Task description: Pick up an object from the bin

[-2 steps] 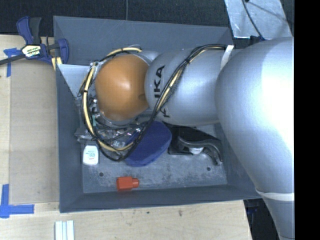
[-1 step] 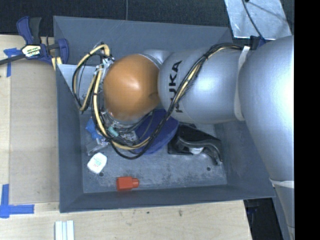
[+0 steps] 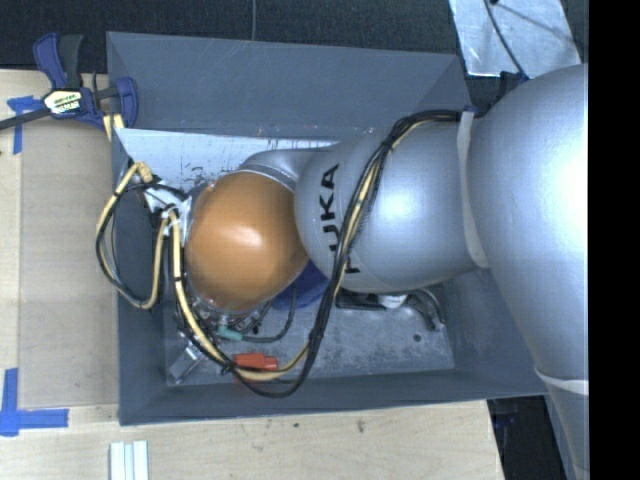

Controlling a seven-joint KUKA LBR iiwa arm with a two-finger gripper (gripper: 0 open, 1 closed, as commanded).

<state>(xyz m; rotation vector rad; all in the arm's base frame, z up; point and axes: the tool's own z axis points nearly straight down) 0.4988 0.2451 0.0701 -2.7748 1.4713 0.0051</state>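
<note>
Here: orange wrist cover (image 3: 245, 240) over bin (image 3: 280, 78) left half.

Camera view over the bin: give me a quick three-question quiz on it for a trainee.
1. True or false: the orange cover on the wrist sits over the left half of the bin.
2. In this view, the arm reaches in from: A left, B right, C bottom.
3. Fill in: the cables looping beside the cover are black and ____.
Key: 1 true; 2 B; 3 yellow.

A blue piece (image 3: 312, 286) lies near a white piece (image 3: 393, 302).
</note>
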